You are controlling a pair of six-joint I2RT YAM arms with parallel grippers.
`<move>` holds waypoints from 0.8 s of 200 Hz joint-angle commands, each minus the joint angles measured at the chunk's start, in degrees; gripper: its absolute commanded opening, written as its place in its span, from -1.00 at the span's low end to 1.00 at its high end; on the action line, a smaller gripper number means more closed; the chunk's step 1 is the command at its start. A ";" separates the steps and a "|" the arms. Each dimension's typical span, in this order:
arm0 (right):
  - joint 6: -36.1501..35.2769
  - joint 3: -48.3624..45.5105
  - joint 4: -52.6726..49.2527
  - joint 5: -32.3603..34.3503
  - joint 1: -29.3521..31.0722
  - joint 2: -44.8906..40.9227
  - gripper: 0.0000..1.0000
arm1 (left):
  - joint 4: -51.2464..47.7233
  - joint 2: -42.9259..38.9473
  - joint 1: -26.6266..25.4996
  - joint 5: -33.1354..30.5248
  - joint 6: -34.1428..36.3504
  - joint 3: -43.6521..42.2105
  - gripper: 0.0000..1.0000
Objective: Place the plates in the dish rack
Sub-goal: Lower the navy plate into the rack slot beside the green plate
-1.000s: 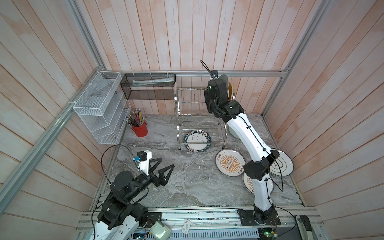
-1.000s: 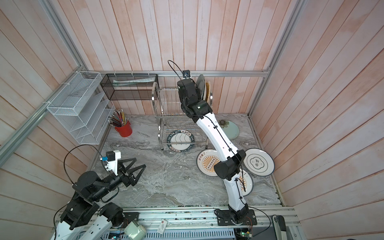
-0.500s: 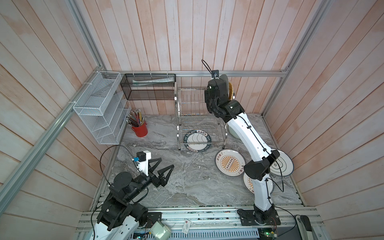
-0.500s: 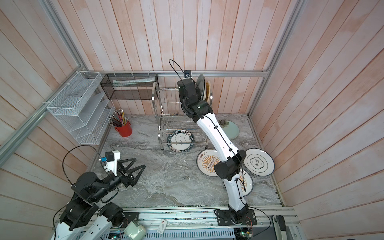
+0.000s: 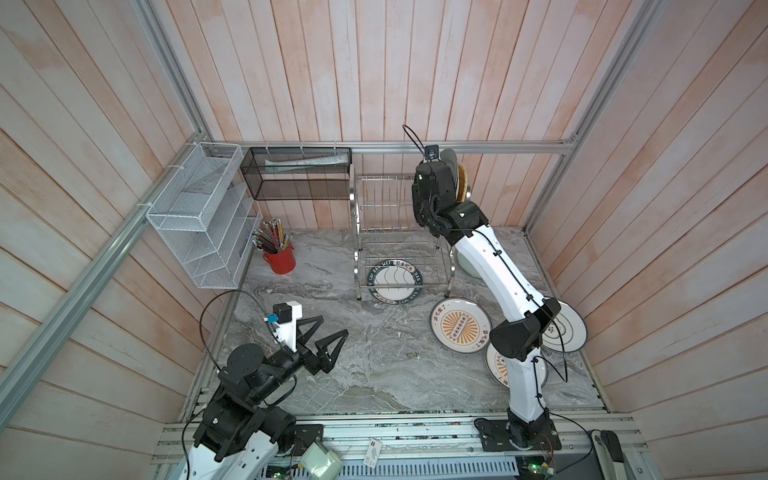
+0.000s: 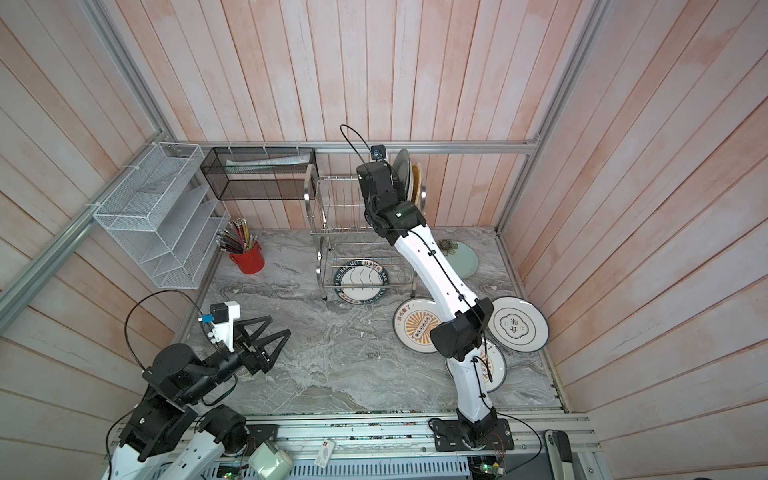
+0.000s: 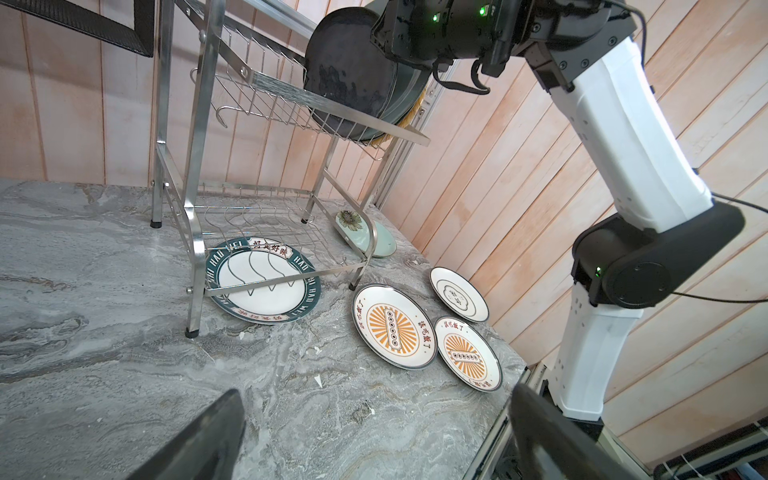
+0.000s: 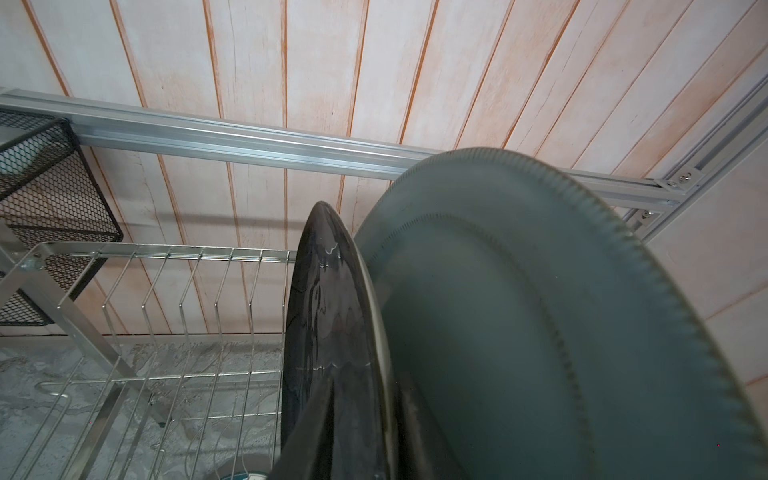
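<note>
Right tool [image 8: 361, 434] at black plate [image 8: 328, 316]; five plates [image 7: 392, 326] flat.

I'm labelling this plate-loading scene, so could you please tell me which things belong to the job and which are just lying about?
Job: dish rack, black plate, grey-teal plate, yellow plate, green-lettered plate, large sunburst plate, small sunburst plate, blue-ring plate, mint plate.
Lying about: red pencil cup, white mesh organiser, black mesh basket.

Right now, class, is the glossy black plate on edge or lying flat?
On edge: the black plate stands upright in the upper tier of the dish rack, beside the grey-teal plate.
</note>
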 commanded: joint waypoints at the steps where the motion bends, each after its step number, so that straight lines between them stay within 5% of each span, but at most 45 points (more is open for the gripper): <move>1: 0.89 -0.89 -3.07 -2.45 -0.49 -0.96 -0.52 | 1.04 -0.69 0.19 0.18 0.88 -0.72 1.00; 67: 1.09 -0.52 -2.18 -0.53 -0.41 -1.09 -1.00 | 0.92 -0.99 0.22 0.12 0.94 -0.69 1.00; 160: -5.21 -0.98 7.55 10.96 1.37 -2.98 -1.00 | 0.93 -1.19 0.23 -0.07 0.92 -0.70 1.00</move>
